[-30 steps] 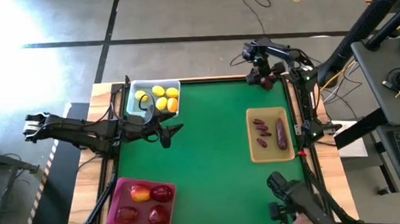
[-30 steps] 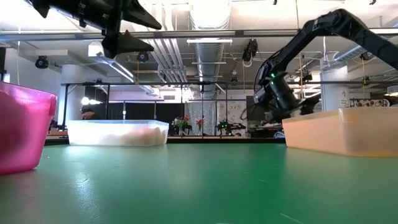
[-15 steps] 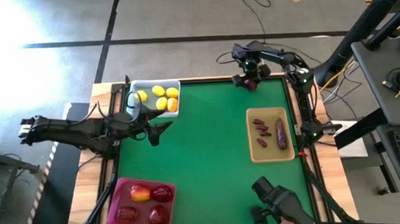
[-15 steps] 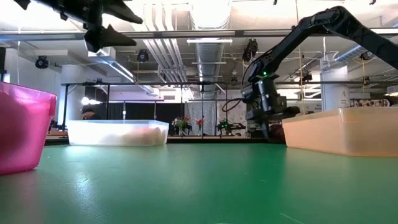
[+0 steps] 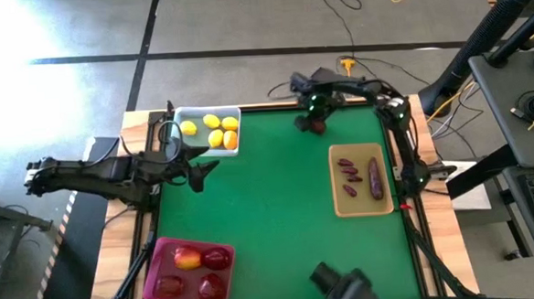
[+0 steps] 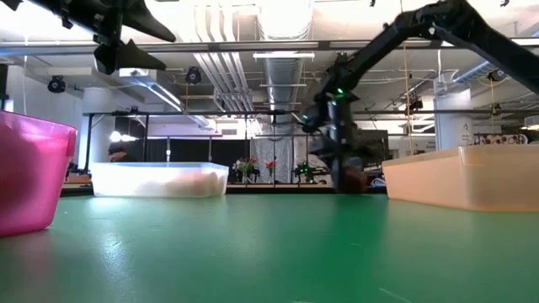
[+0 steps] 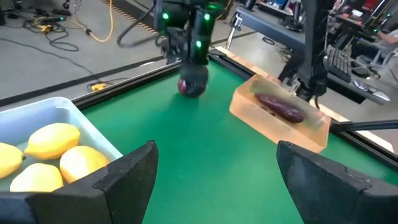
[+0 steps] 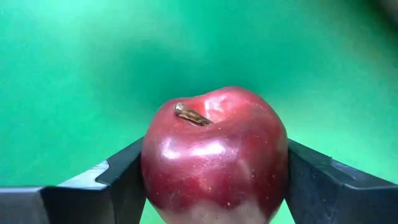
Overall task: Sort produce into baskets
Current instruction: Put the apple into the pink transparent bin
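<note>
Right gripper [image 8: 211, 180] clamped on red apple [image 8: 214, 152], low over green mat, pink bin [image 5: 163, 265] well apart. Slip risk: round glossy skin between jaws. Left gripper [image 7: 214, 180] open, empty, beside lemon bin [image 5: 178, 117].

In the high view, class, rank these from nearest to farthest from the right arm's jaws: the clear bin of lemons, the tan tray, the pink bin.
1. Flat tan tray, at the table's right side.
2. Clear pale-bluish plastic bin, at the far left corner.
3. Magenta-pink bin, near left corner, clearly farthest.

The right gripper holds a red apple near the far edge.
</note>
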Controlling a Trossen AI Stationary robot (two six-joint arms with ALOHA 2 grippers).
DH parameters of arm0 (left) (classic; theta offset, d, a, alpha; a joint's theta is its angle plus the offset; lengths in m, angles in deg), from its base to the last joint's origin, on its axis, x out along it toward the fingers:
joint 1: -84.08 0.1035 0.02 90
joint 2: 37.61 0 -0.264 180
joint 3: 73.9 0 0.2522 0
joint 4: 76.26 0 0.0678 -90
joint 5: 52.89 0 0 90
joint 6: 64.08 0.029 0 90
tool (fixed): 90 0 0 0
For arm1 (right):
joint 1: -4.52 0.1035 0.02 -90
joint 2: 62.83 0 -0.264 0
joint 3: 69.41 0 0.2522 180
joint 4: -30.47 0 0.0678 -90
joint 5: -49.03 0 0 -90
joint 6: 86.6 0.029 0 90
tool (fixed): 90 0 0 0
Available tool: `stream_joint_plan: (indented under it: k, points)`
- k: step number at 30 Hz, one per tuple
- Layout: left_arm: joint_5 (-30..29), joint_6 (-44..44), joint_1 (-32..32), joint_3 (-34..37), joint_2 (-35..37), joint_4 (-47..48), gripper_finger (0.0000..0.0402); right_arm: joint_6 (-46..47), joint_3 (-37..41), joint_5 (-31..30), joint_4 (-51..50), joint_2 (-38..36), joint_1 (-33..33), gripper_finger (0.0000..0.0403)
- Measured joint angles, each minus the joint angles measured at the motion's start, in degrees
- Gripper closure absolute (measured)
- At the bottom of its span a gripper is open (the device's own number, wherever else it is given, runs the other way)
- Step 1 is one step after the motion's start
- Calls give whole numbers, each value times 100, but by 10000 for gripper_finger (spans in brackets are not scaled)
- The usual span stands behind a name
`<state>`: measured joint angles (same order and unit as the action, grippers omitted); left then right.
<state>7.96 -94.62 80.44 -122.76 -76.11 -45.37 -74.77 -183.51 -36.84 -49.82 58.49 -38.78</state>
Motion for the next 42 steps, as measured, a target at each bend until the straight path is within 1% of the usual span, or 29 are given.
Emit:
stream_joint_plan:
  k: [3, 7, 8, 9, 11, 13, 14, 15, 17, 19, 21, 23, 25, 28, 30, 32, 34, 36, 38, 42]
  points:
    - [1, -2, 0, -1, 36, 21, 93, -302, 0, 104, 89, -75, 590, 117]
    - [17, -70, -1, -1, 34, 97, 93, -595, 0, 233, 473, -120, 1472, 108]
    - [108, -147, -4, -2, 27, 130, 93, -639, 0, 276, 587, -120, 1696, 107]
    - [312, -261, -5, -2, 16, 188, 93, -713, 0, 349, 717, -120, 1914, 106]
    - [974, -518, -54, -2, -47, 418, 93, -982, 0, 507, 952, -120, 2336, 107]
    - [1685, -865, -211, -2, -151, 779, 93, -1283, 0, 508, 1154, -120, 2736, 106]
    - [1902, -1089, -334, -2, -208, 1009, 93, -1421, 0, 504, 1248, -120, 2921, 105]
    - [2014, -1287, -492, -2, -271, 1248, 93, -1532, 0, 509, 1351, -120, 3087, 103]
    - [2056, -1576, -846, -2, -401, 1682, 93, -1719, 0, 510, 1601, -120, 3376, 99]
    - [1988, -1764, -1208, 0, -540, 1991, 93, -1782, 0, 510, 1852, -120, 3610, 93]
    - [1736, -1888, -1509, -2, -678, 2071, 93, -1787, 0, 507, 2033, -97, 3795, 85]
    - [1426, -1945, -1715, -2, -844, 2049, 93, -1722, 0, 498, 2152, -58, 3931, 74]
    - [1274, -1946, -1807, -2, -1062, 2052, 93, -1599, 0, 493, 2193, -15, 4019, 62]
    - [1127, -1586, -1808, -1, -1427, 2048, 93, -1415, 0, 489, 2273, -2, 4072, 41]
    - [873, -1219, -1792, -2, -1683, 2016, 93, -1243, 0, 489, 2267, -2, 4078, 30]
    - [495, -972, -1792, -2, -1945, 1897, 93, -1091, 0, 491, 2187, -10, 4080, 24]
    - [-25, -764, -1792, -1, -2199, 1721, 93, -960, -2, 493, 2075, -88, 4078, 21]
    - [-410, -722, -1790, -29, -2430, 1501, 93, -945, -115, 515, 1775, -233, 4087, 21]
    - [-483, -711, -1751, -108, -2636, 1322, 93, -1028, -306, 493, 1445, -433, 4106, 21]
    - [-343, -217, -1558, -322, -3027, 666, 93, -1300, -698, 297, 683, -871, 4135, 21]
